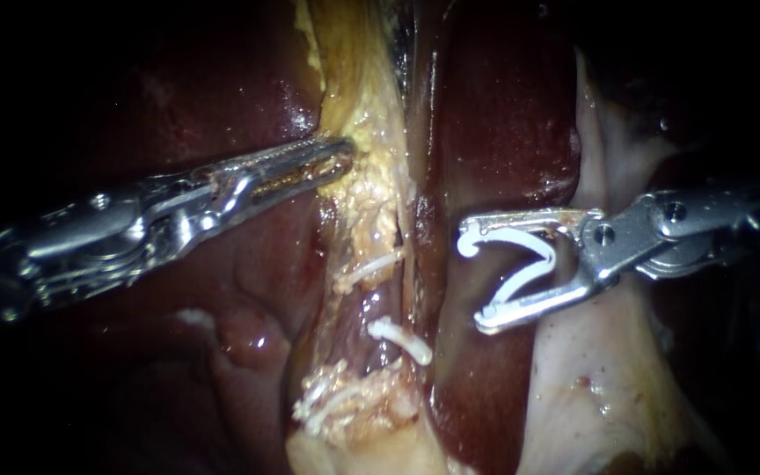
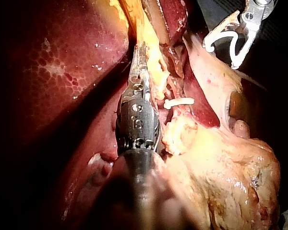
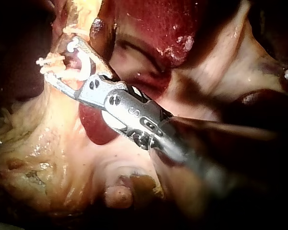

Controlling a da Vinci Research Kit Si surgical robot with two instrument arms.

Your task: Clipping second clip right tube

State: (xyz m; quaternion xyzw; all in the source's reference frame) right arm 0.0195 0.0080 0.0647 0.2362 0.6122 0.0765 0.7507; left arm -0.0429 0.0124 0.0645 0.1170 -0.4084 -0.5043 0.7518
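Reaching in from the right, the slender silver right instrument [image 1: 477,281] is seen with its jaws spread wide. A white V-shaped plastic clip [image 1: 525,273] is carried between them, each of its legs lying against the inner face of one jaw, its mouth facing away from the shaft. Nothing is enclosed by this clip in the endoscope view. A ridge of glossy dark red liver [image 1: 503,114] lies just ahead of the jaw tips. Beyond that ridge a short white closed clip [image 1: 400,341] is set across a strip of lumpy yellow fatty tissue [image 1: 371,167], well apart from the tips. Which strand in that strip is the right tube cannot be told. In the right wrist view the closed clip appears just ahead of the open jaws, though contact cannot be judged. A pale pinkish-white sheet of tissue [image 1: 591,378] lies under and beside the right shaft. The silver left instrument [image 1: 332,158] is brought in from the opposite side, and its long narrow jaws are pressed together on the edge of the yellow fatty tissue, which is pinched at their tips.
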